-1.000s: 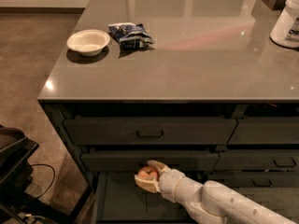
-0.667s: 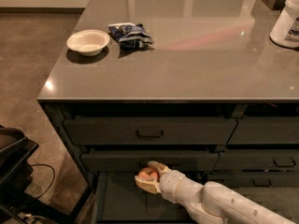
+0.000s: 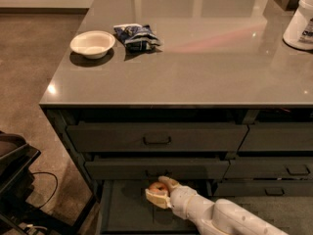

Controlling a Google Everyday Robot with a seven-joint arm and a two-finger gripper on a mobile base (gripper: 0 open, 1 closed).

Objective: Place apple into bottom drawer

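The apple (image 3: 156, 188) is orange-red and sits between the fingers of my gripper (image 3: 159, 190), which is shut on it. The white arm reaches in from the lower right. The gripper holds the apple over the back part of the open bottom drawer (image 3: 128, 210), just below the front of the handled middle drawer (image 3: 156, 169). The drawer's flat dark-grey floor shows to the left of and below the gripper. I cannot tell whether the apple touches the floor.
A white bowl (image 3: 92, 44) and a dark blue snack bag (image 3: 137, 36) lie on the grey countertop (image 3: 205, 62). A white container (image 3: 299, 21) stands at the right edge. The top drawer (image 3: 156, 138) is closed. Dark equipment with a cable (image 3: 17, 180) sits on the floor at left.
The gripper with the apple has moved a little lower and to the right over the open bottom drawer.
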